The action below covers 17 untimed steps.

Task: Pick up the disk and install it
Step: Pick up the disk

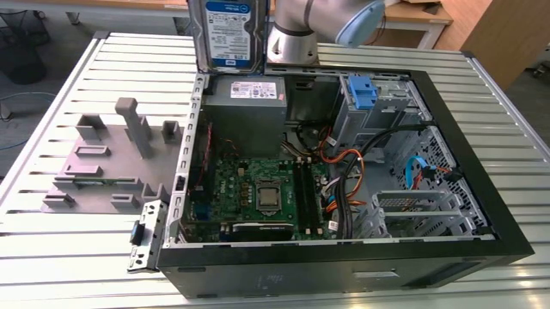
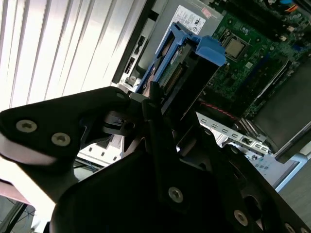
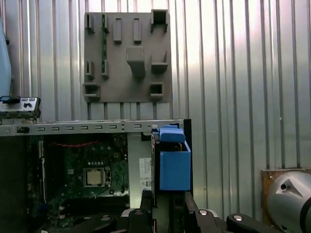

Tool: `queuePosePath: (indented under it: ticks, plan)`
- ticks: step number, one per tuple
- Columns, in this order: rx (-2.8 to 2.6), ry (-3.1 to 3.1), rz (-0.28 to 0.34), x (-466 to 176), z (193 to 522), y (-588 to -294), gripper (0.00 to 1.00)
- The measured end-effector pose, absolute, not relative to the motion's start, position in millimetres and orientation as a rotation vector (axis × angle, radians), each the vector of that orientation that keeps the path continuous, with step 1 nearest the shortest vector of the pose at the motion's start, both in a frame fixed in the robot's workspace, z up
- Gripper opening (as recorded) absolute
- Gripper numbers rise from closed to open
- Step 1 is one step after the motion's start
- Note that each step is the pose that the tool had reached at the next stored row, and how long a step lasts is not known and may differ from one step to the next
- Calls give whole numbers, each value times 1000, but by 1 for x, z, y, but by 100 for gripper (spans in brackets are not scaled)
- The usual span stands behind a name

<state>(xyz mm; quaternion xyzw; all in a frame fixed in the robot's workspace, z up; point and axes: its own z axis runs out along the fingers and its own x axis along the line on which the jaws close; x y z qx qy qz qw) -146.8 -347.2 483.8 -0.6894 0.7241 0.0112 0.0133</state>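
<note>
The disk, a silver drive with a white-and-blue label, hangs upright above the back edge of the open computer case, beside the power supply corner. In both wrist views its bright blue carrier sticks out from between my black fingers. My gripper is shut on the disk, one finger on each flat side. The grey arm stands just to the exterior view's right of the drive.
Inside the case lie a green motherboard, a grey power supply box, cables and a drive cage with an upright blue latch. A grey fixture plate sits on the slatted metal table, to the exterior view's left.
</note>
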Motion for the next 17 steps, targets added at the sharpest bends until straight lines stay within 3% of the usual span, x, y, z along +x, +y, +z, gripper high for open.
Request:
queuePosePath:
  ticks: [17]
  plan:
    - [-2148, 2256, 35, -90, 484, -348, 35]
